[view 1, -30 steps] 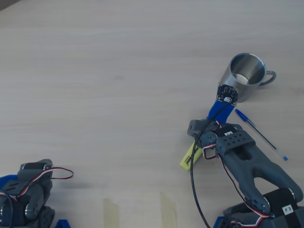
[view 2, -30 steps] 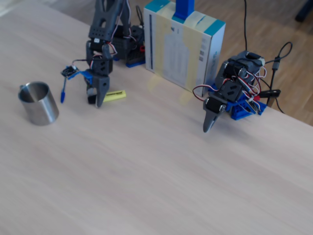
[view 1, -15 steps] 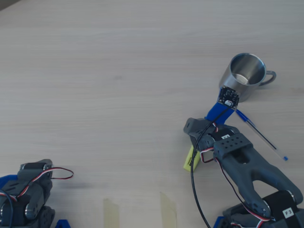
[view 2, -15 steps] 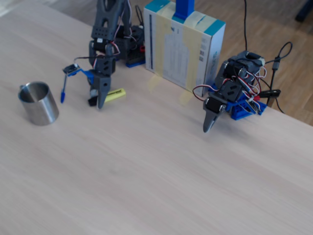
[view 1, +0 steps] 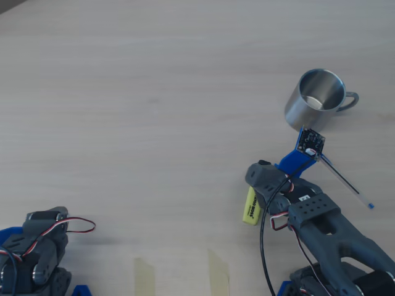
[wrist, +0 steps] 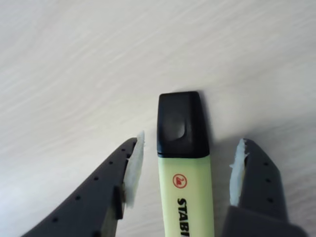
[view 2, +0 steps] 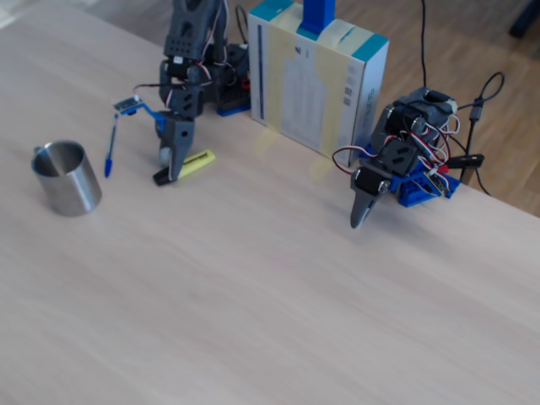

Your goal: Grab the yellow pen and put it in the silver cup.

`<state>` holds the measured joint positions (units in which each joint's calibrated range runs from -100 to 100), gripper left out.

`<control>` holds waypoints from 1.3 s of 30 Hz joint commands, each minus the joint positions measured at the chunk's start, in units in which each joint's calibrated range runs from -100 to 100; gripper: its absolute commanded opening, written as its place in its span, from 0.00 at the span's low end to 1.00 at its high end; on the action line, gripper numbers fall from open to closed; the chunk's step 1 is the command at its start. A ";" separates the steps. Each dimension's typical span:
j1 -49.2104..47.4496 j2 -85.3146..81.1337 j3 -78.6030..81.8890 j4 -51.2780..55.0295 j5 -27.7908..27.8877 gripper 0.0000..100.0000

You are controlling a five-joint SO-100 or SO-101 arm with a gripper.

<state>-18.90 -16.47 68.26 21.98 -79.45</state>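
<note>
Pale wooden table (view 1: 154,92): silver cup (view 1: 313,102) upright; open end effector (wrist: 185,175) straddles yellow pen (wrist: 186,197).

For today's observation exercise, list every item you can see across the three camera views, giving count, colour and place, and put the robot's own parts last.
yellow pen: one, fluorescent yellow with a black cap, lying on the table between the pincer's fingers.
silver cup: one, shiny steel, upright on the table, apart from the pen.
blue ballpoint pen: one, thin, lying on the table near the cup.
box: one, white with teal edges, standing at the table's far side in the fixed view.
tape strips: two, pale yellow, at the table's lower edge in the overhead view.
table: one, light wood.
second arm: one, grey on a blue base, idle.
pincer: one, dark grey, open around the pen, pads not touching it.
</note>
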 commanded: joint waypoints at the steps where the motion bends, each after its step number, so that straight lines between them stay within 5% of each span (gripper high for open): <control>1: 0.66 -0.99 4.53 0.28 -0.43 0.29; 39: -3.53 -0.58 6.52 4.83 -0.07 0.29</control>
<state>-21.82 -18.22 70.15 24.76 -79.45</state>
